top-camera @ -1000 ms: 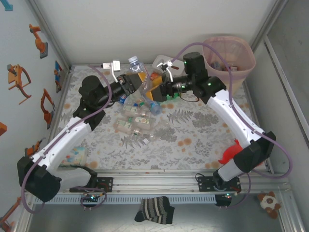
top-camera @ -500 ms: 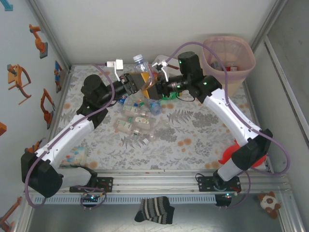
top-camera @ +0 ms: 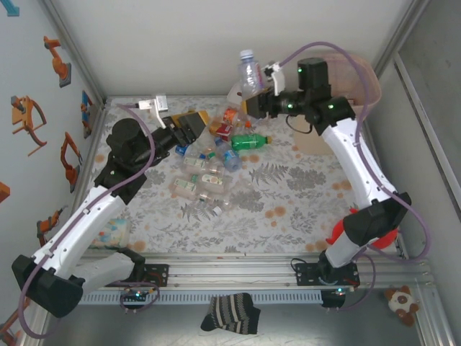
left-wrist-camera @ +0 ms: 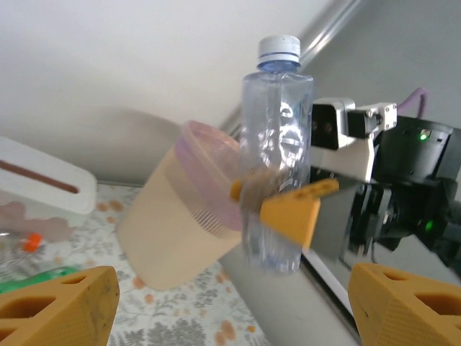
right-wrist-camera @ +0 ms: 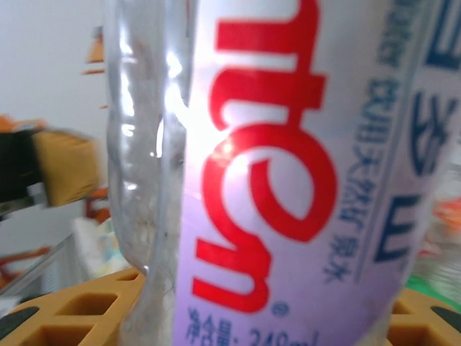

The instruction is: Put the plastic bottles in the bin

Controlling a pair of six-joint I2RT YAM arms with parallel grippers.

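Jaws of the right gripper point(top-camera: 253, 97) clamp a clear bottle point(top-camera: 249, 72) upright, arm raised high near the bin point(top-camera: 372, 86); left gripper point(top-camera: 193, 124) gapes empty, arm outstretched above the bottle pile point(top-camera: 205, 176)

Striped sock point(top-camera: 230, 313) front ctr; red toy point(top-camera: 344, 229) rt; plush toy point(top-camera: 398, 301) corner.

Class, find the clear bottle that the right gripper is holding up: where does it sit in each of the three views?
Top external: clear bottle at top centre, in the right gripper.
Left wrist: clear bottle upright, centre.
Right wrist: clear bottle close up, centre, red lettering.
Shared landmark: the bin, right of the bottle from above, left of it in the left wrist view.
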